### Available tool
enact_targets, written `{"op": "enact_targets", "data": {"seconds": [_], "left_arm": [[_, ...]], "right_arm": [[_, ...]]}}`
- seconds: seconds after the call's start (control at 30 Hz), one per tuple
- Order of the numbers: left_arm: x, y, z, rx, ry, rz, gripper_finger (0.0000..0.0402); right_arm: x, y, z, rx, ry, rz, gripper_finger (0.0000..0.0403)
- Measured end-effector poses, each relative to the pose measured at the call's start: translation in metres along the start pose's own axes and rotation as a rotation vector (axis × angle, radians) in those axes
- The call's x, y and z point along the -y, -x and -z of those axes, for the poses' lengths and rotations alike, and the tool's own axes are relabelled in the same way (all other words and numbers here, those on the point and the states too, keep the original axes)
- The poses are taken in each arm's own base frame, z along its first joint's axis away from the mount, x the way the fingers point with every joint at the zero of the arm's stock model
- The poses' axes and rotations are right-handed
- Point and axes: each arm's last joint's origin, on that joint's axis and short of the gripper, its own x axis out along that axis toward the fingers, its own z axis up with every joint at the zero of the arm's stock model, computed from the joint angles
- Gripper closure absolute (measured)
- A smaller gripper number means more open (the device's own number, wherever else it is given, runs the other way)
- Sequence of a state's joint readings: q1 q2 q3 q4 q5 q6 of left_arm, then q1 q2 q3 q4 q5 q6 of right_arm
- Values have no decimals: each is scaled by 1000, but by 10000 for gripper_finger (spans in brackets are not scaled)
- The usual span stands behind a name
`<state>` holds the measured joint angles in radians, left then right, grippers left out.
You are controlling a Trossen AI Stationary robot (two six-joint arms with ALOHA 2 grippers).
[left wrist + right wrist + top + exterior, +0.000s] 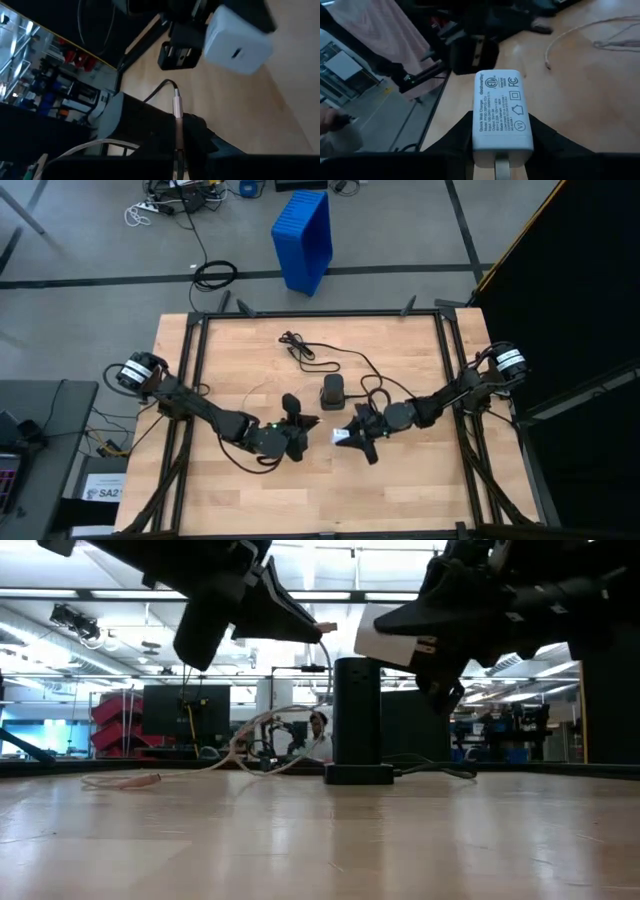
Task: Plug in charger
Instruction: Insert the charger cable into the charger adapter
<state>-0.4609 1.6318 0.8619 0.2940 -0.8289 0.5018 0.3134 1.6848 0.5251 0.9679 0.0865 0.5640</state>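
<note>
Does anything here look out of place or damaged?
Nothing stands out. The right gripper holds the white charger above the table, the left gripper holds the cable plug, and nothing looks damaged.

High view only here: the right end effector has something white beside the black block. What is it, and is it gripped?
Observer: A white wall charger, clamped in the right end effector, printed label showing.
Operator: Where does its port face?
Observer: The port faces the left end effector, which is shut on the cable connector.
Operator: Is the charger on the table?
Observer: No. The low view shows it held clear of the table, beside the top of the upright black block.
</note>
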Motion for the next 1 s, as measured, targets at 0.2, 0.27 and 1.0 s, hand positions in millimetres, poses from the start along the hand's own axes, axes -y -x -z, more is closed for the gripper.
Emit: {"op": "enact_targets", "data": {"seconds": [0.2, 0.27, 1.0], "left_arm": [[29, 2, 0, -28, -218, -3, 401], [36, -4, -4, -33, -245, 0, 401], [40, -21, -14, -90, -202, 28, 401]], "right_arm": [[7, 0, -2, -13, -3, 31, 314], [11, 0, -1, -34, -3, 55, 314], [6, 1, 10, -84, 105, 98, 314]]}}
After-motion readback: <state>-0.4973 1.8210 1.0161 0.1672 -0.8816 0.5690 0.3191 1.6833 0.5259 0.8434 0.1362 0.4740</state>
